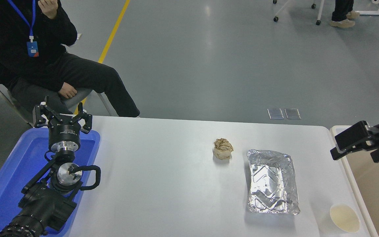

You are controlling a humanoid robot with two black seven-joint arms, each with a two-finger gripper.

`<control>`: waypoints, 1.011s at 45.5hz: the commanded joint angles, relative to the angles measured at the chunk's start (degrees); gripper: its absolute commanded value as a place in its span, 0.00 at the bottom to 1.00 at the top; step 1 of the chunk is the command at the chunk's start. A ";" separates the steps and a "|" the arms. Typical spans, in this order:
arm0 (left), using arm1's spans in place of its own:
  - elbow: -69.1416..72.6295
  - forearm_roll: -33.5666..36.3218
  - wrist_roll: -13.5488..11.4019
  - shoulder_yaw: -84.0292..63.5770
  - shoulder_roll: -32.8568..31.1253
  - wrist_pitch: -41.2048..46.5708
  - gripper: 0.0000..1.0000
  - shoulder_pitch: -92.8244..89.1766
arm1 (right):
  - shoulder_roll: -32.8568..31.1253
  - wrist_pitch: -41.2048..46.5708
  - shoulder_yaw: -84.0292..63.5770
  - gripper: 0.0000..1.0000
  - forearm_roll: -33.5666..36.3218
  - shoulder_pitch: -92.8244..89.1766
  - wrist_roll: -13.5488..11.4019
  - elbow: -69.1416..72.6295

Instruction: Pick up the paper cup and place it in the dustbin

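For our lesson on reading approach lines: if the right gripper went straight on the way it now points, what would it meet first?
The right gripper points left, over the table's far right corner. Nothing stands in that line as far as the picture shows; the foil tray and cup lie nearer the camera, though depth is unclear.

The paper cup (pixel 344 217) stands upright at about five o'clock on the white surface (pixel 163 184), just beside the dustbin (pixel 352 179) rim, with a foil tray (pixel 271 181) and a crumpled brown paper ball (pixel 223 148) toward the centre. The right pincer (pixel 357 141) hangs over the dustbin's rim at three o'clock, well apart from the cup. The left pincer (pixel 63 118) sits parked with fingers spread over a blue tray (pixel 8 184) at eight o'clock.
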 commanded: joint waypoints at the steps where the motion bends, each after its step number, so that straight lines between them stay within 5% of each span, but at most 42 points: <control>1: 0.00 0.00 0.00 0.02 0.00 -0.01 0.99 0.00 | -5.08 -4.96 -2.36 1.00 -8.03 -3.81 -0.14 -0.34; 20: 0.00 0.00 0.00 0.02 0.00 -0.01 0.99 0.00 | -13.35 -19.72 -0.70 1.00 -23.33 -19.01 -0.32 -2.45; 27: 0.00 0.00 0.00 0.02 0.00 -0.01 0.99 0.00 | -13.44 -29.14 1.94 1.00 -24.13 -30.79 -0.06 -6.76; 46: 0.00 0.00 0.00 0.02 0.00 -0.01 0.99 0.00 | -15.37 -31.69 9.32 1.00 -26.50 -43.63 -0.32 -10.63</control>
